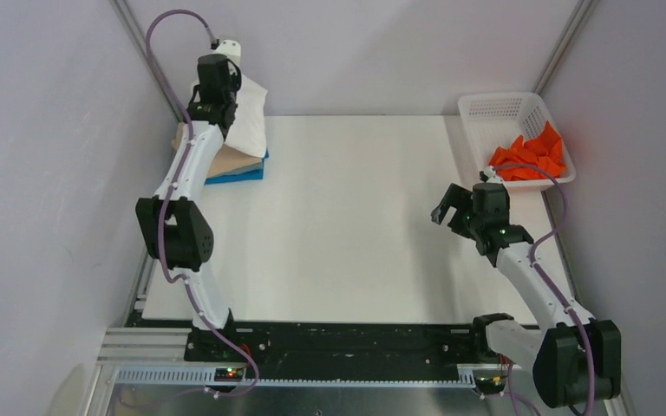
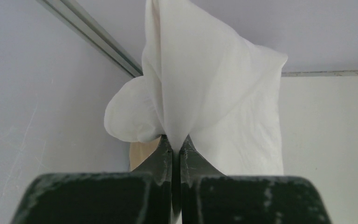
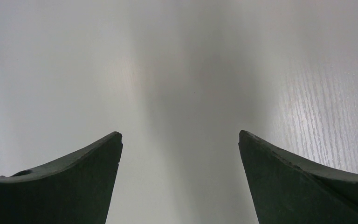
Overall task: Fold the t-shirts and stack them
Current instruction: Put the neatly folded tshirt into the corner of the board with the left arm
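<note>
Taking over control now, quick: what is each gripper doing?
The left gripper is closed, pinching the white t-shirt.
The right gripper is open, holding nothing.

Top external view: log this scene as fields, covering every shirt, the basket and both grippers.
left gripper: shut on white t-shirt, held up over the far left corner of the table
right gripper: open, empty, above bare table
stack: beige t-shirt on blue t-shirt, far left
orange t-shirt: crumpled in basket, far right
</note>
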Robot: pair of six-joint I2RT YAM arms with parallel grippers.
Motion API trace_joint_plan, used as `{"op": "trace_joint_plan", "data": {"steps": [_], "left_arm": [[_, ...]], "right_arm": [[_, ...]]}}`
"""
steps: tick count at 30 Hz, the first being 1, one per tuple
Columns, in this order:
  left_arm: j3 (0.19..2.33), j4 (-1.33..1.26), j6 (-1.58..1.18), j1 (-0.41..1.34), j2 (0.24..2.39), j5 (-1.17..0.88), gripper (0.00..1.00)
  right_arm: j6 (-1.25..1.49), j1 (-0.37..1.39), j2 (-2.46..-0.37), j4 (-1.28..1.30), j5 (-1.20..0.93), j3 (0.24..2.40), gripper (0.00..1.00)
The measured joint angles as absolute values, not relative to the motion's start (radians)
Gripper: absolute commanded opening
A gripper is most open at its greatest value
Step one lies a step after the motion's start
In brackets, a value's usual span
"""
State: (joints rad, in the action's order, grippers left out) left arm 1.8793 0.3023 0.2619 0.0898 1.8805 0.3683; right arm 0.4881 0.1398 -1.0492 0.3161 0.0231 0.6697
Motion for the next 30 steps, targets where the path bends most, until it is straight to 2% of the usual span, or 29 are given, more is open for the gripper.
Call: {"op": "trace_joint_plan", "data": {"steps": [20,22,24,25,26,27,30], "left_arm": [[1.851,0.302,0.198,-0.105,2.043,0.319,0.00],[1.844,0.302,0.191,-0.117,2.043,0.316,0.13],[1.844,0.302,0.182,-0.126,2.049,0.317,0.44],[1.844,0.302,0.183,-0.129,2.053,0.320,0.79],[1.844,0.300,0.180,-0.131,2.057,0.329,0.89],[1.843,0.299,0.180,-0.134,2.061,0.339,0.97],[1.840,0.294,0.172,-0.136,2.070,0.387,0.99]], "right_arm": [[0.489,0.135,-1.089,0.316,0.043,0.670,1.00],[0.489,0.135,-1.093,0.315,0.042,0.670,0.99],[0.492,0.135,-1.099,0.313,0.041,0.670,0.99],[0.493,0.135,-1.101,0.311,0.041,0.670,0.99],[0.495,0.135,-1.104,0.310,0.041,0.670,0.99],[0.496,0.135,-1.107,0.308,0.041,0.670,0.99],[0.496,0.135,-1.119,0.308,0.041,0.670,1.00]]}}
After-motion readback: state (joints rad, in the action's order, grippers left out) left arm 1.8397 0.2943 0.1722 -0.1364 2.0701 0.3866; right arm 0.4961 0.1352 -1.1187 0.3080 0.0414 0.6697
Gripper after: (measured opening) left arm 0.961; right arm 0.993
